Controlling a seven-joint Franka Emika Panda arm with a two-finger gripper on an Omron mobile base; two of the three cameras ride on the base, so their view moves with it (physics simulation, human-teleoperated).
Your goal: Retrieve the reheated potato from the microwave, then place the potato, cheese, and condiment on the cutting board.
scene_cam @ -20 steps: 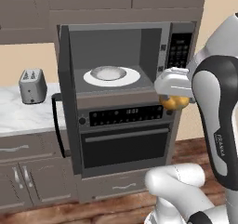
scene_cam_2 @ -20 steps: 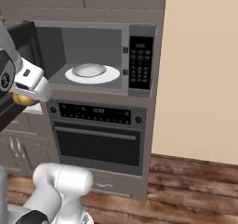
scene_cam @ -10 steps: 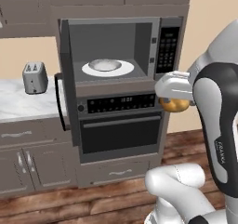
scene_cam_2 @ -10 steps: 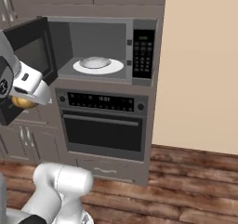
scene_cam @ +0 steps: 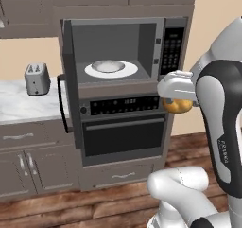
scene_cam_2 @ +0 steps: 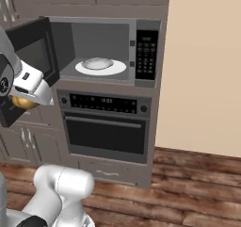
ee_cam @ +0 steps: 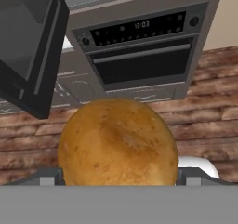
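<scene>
golden-brown potato (ee_cam: 118, 144) grasped in gripper (scene_cam: 178, 105), outside open microwave (scene_cam: 124, 52), white plate (scene_cam: 111, 69) inside

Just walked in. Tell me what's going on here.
The robot arm's gripper is holding the potato, out of the microwave and in front of the oven. The microwave door hangs open, and a white plate with a pale bowl on it sits inside. A toaster stands on the marble counter to the left.
</scene>
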